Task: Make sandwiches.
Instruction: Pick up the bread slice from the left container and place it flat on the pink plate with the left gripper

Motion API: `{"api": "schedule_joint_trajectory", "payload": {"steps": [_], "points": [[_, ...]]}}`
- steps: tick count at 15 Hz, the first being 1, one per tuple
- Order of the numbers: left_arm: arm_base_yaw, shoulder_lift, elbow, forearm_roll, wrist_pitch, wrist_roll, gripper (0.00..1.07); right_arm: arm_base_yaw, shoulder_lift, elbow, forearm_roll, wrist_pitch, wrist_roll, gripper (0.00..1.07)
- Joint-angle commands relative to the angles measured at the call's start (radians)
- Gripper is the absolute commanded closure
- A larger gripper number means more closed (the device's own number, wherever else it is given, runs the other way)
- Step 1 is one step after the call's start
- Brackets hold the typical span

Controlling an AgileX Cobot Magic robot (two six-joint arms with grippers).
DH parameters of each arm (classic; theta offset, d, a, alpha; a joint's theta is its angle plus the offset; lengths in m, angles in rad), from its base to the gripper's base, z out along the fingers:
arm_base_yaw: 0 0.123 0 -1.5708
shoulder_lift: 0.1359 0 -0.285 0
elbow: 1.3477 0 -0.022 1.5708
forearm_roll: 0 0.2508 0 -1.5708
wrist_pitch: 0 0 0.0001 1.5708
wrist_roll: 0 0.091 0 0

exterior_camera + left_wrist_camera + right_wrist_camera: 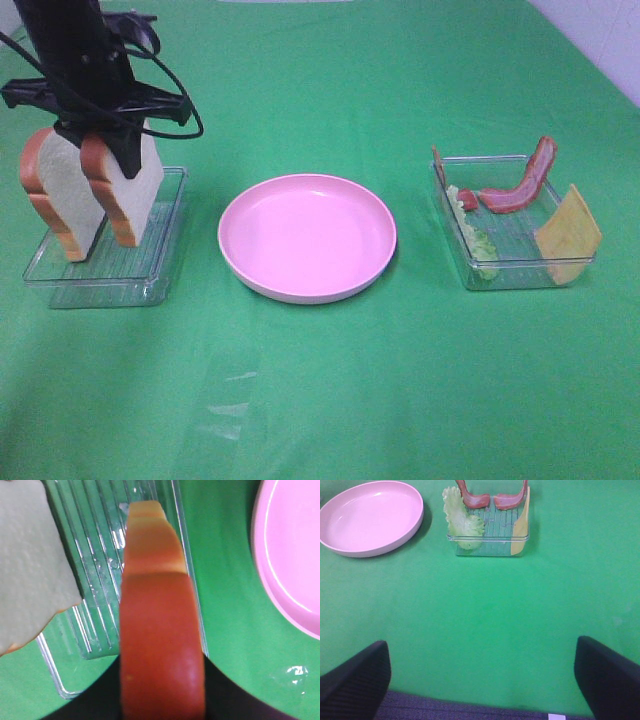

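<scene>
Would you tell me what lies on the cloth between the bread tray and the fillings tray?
Only the empty pink plate sits between the bread tray and the fillings tray; the exterior high view shows this.

A table covered in a plain green cloth [330, 390] carries everything. A round, shallow pink plastic plate [307, 237] sits on the cloth at about the middle. On the left arm's side of the plate, near it but not touching, stands a clear rectangular plastic tray with a ribbed floor [95, 288]. A second clear rectangular plastic tray [520, 272] stands on the right arm's side of the plate, also apart from it. Nearer the camera than the plate, a faint glossy clear patch [230, 405] lies on the cloth; what it is cannot be told.
</scene>
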Motion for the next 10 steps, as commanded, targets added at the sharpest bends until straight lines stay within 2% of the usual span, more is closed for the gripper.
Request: {"api": "schedule_joint_trajectory", "payload": {"steps": [1,4,5,6,7,10], "points": [[-0.003,-0.063,-0.004,-0.039,0.102,-0.013,1.07,-0.008,-0.032,0.001,-0.004,-0.003,-0.001,0.12],[-0.003,-0.085,-0.011,-0.167,0.048,0.032,1.07,-0.008,-0.032,0.001,-0.004,-0.003,-0.001,0.12],[-0.001,-0.074,-0.008,-0.266,0.011,0.073,1.07,-0.008,-0.031,0.001,-0.004,-0.003,-0.001,0.12],[-0.001,-0.044,-0.006,-0.451,-0.072,0.162,1.07,-0.008,-0.031,0.001,-0.004,-0.003,-0.001,0.12],[-0.001,-0.034,-0.006,-0.484,-0.087,0.184,1.07,-0.008,-0.031,0.001,-0.004,-0.003,-0.001,0.12],[-0.002,0.070,-0.005,-0.718,-0.137,0.298,1.07,-0.008,-0.031,0.001,-0.001,-0.003,-0.001,0.12]]}}
